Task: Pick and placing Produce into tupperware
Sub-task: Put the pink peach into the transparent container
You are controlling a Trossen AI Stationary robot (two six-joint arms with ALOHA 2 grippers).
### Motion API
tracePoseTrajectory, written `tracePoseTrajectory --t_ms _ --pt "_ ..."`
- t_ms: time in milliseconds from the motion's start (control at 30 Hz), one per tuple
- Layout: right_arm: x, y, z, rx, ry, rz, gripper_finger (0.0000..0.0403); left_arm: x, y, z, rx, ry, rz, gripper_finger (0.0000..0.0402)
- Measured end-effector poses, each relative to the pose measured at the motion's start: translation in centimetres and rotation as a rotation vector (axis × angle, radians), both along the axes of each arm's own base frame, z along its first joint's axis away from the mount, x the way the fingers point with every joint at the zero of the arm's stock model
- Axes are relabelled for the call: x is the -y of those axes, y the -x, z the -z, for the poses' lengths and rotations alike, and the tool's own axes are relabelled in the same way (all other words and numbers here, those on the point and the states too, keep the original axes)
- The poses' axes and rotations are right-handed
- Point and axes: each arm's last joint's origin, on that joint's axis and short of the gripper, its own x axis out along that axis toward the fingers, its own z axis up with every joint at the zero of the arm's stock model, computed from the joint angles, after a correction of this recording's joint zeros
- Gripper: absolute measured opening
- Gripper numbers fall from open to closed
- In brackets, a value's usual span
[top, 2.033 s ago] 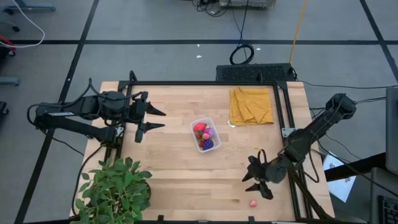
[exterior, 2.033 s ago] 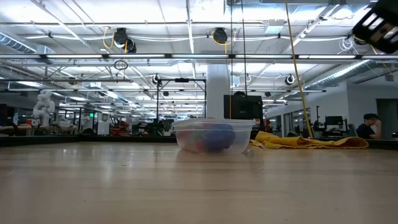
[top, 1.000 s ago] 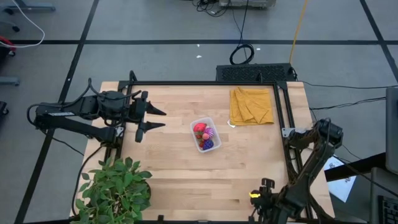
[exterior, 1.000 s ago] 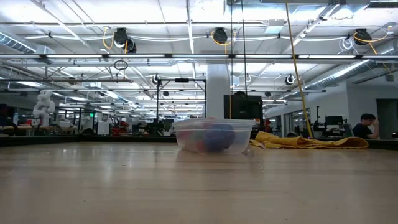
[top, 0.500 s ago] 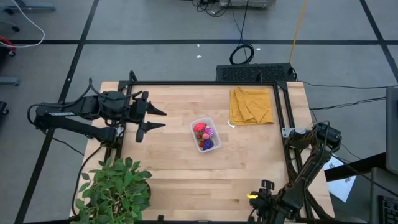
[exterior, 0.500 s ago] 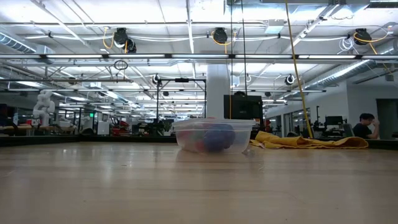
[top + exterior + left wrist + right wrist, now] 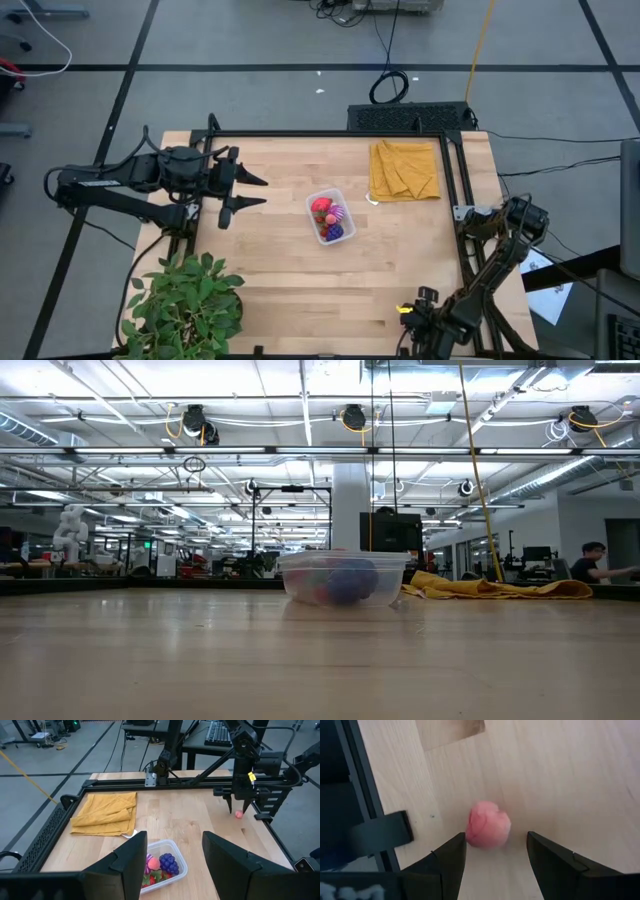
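My right gripper [image 7: 492, 852] hangs low at the table's [image 7: 280, 280] 5 o'clock corner, tight against the frame rail, fingers spread wide around one pink piece [image 7: 488, 825] on the wood. Bare wood lies open toward the tub [image 7: 330, 216], mid-table, holding a strawberry, grapes and more. My left gripper [image 7: 250, 190] waits at 9 o'clock, fingers parted. One cloth [image 7: 405, 170] lies at 1 o'clock.

Small pink fruit piece [image 7: 488, 825] sits on the light wooden table [image 7: 570, 775], just ahead of the right gripper [image 7: 496, 851]. Fingers [image 7: 447, 857] spread apart (nothing held). Dark frame rail [image 7: 350, 780] alongside.
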Motion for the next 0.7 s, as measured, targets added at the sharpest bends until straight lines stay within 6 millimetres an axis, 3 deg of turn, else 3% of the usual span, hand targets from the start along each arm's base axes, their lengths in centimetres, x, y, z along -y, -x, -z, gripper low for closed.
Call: tracePoseTrajectory --t_ms 700 --pt "0.6 -1.1 0.1 0.017 -0.004 -0.012 0.0201 0.0 -0.2 0.1 -0.008 0.0 0.0 0.0196"
